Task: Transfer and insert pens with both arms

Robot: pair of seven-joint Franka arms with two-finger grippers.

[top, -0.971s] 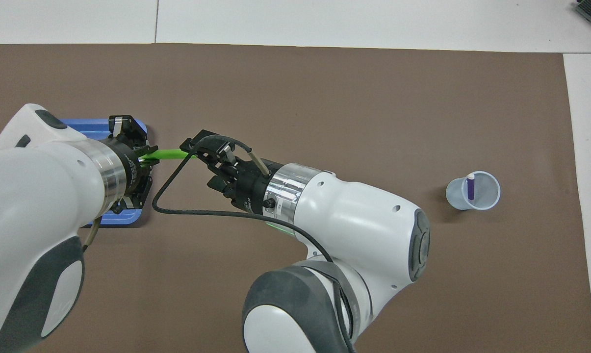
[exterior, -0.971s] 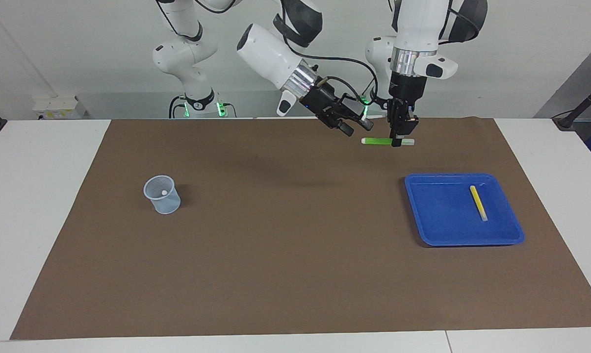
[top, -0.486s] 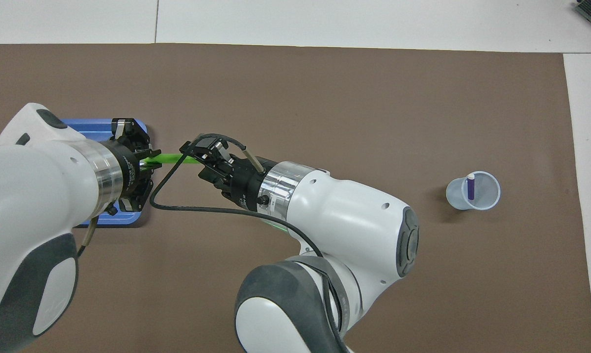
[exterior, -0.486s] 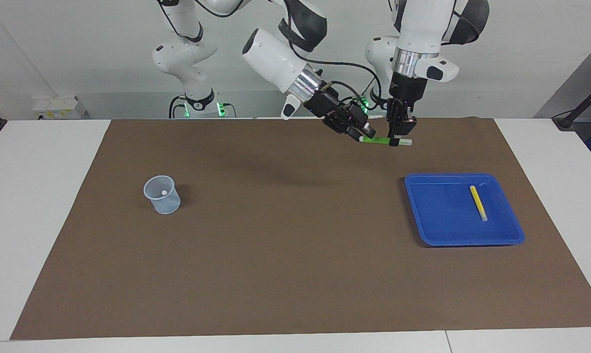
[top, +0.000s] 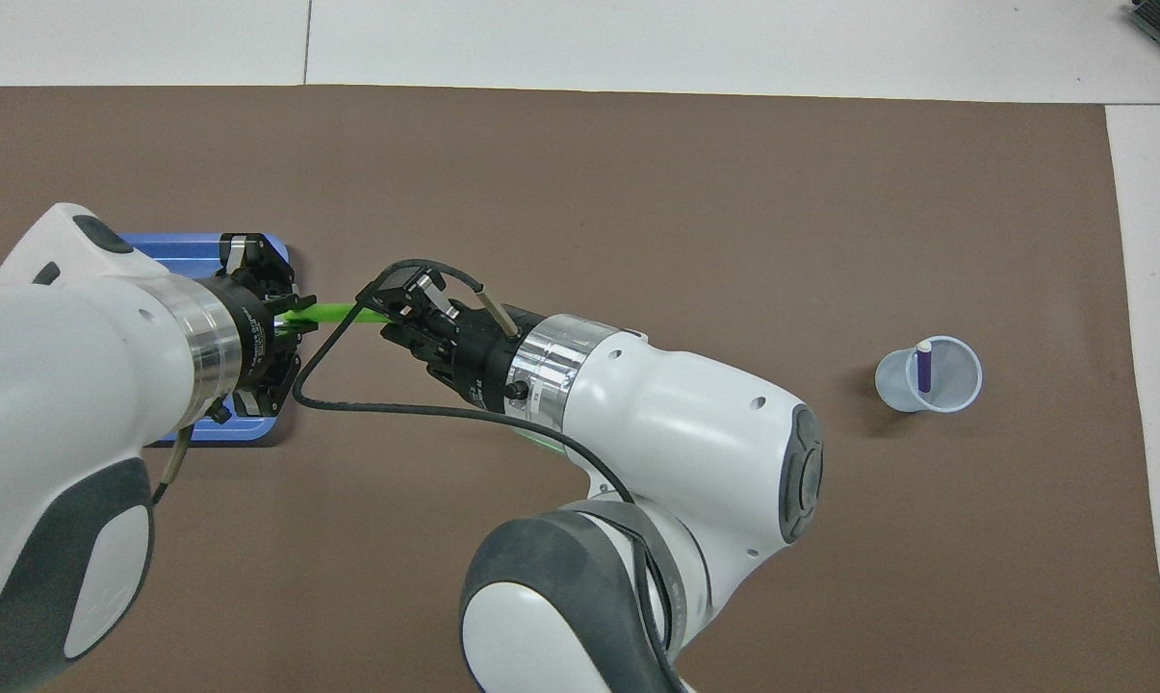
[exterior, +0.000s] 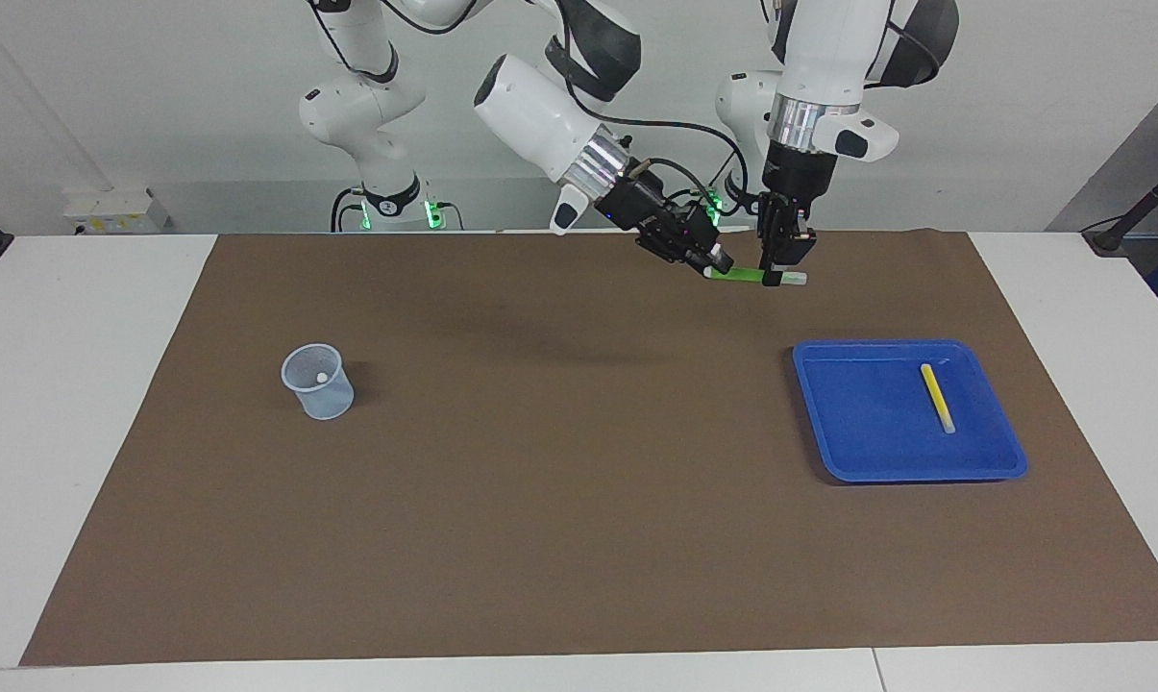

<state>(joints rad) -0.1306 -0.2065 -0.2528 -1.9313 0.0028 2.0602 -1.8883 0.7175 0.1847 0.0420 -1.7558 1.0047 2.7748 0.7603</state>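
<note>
1. I stand across the desk from the robots and read the brown mat [exterior: 579,538] as a clock face. The green pen [exterior: 747,277] is in the air at about one o'clock, lying level.
2. The left tool [exterior: 782,274] hangs straight down and is clamped on the pen near its tray-side end. The right tool [exterior: 712,263] comes in slantwise at the pen's other end. I cannot tell whether it has closed on the pen.
3. The step, as I judge it, is the handover. The right tool should get a firm, square hold near the pen's end before the left lets go.
4. The left tool should then open fully and draw straight up, so the pen isn't twisted.
5. The cup [exterior: 321,396] stands at nine o'clock with the purple pen [top: 924,371] upright inside. The green pen should be tipped upright on the way there and lowered in gently, so the light cup stays put.
6. The yellow pen [exterior: 937,397] lies in the blue tray [exterior: 867,452] at about three o'clock.
</note>
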